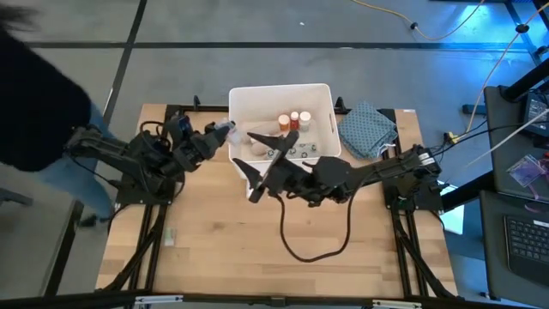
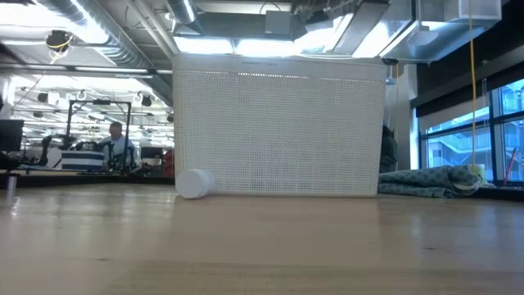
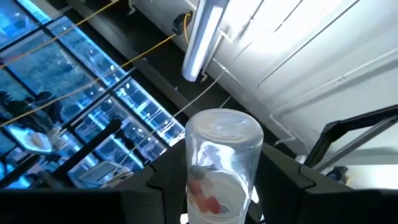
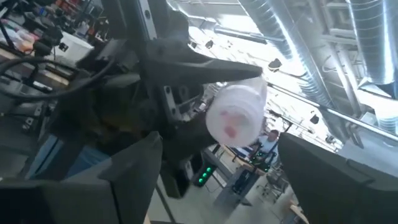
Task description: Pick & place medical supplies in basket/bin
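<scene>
White plastic makes the basket [image 1: 317,96], a large tub that stands at the far middle of the wooden worktop [image 1: 223,249]. Inside it, near the back wall, three bottles with white caps [image 1: 293,119] stand upright side by side, and some pale supplies lie lower in the tub, partly hidden by the right arm.

The left pincer [image 1: 220,134] is raised at the left rim of the basket. Its jaws are closed on a clear tube [image 3: 221,168], which points toward the tub; in the left wrist view the tube sits between the two dark fingers [image 3: 134,193], with something red and white inside it.

The right pincer [image 1: 264,168] hangs over the near left part of the basket with its jaws spread wide, and it grips nothing. In the right wrist view it faces the left arm and the tube.

A small white roll [image 2: 192,183] lies on the worktop, just beside the near left corner of the basket. A blue-grey patterned cloth [image 1: 367,130] lies crumpled right of the tub. A person [image 2: 119,147] shows in the room behind.
</scene>
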